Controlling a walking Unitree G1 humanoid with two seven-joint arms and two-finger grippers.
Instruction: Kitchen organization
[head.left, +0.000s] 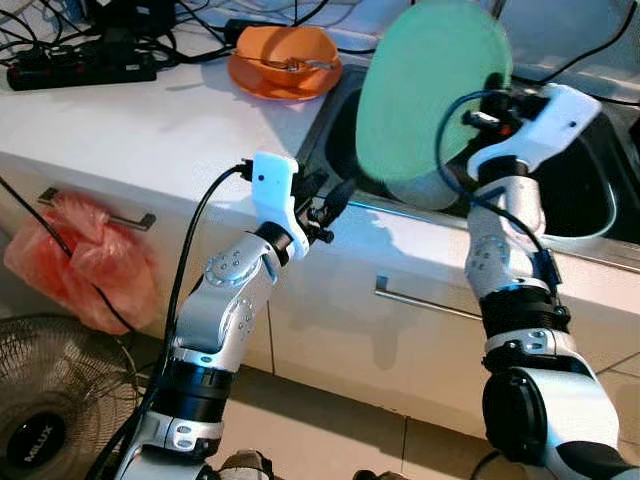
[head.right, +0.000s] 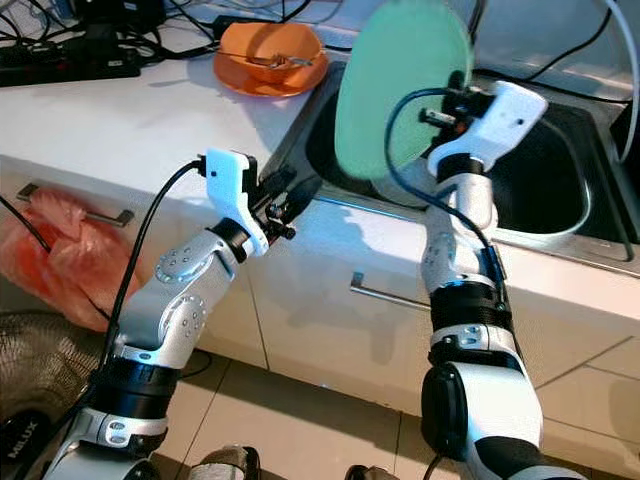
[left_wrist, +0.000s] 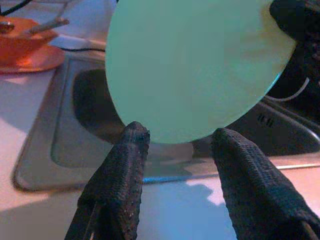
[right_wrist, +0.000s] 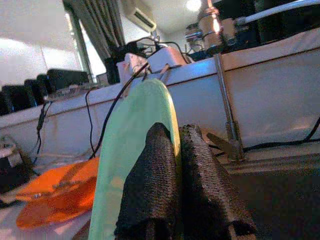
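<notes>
The right gripper (right_wrist: 172, 150) pinches the rim of a round, smooth, pale green plate (head.left: 430, 90) between its two black textured fingers, holding it on edge above the stainless steel sink (head.left: 590, 190). The left gripper (left_wrist: 177, 145) sits at the white countertop's (head.left: 150, 120) front edge just below the plate, fingers spread and holding nothing. A glossy orange bowl (head.left: 285, 60) rests on the counter beside the sink.

A green plate (head.left: 432, 90) held upright over the sink (head.left: 590, 190) blocks its left half. The counter (head.left: 150, 120) front edge lies bare; cables (head.left: 90, 55) and an orange bowl (head.left: 285, 60) crowd its back edge.
</notes>
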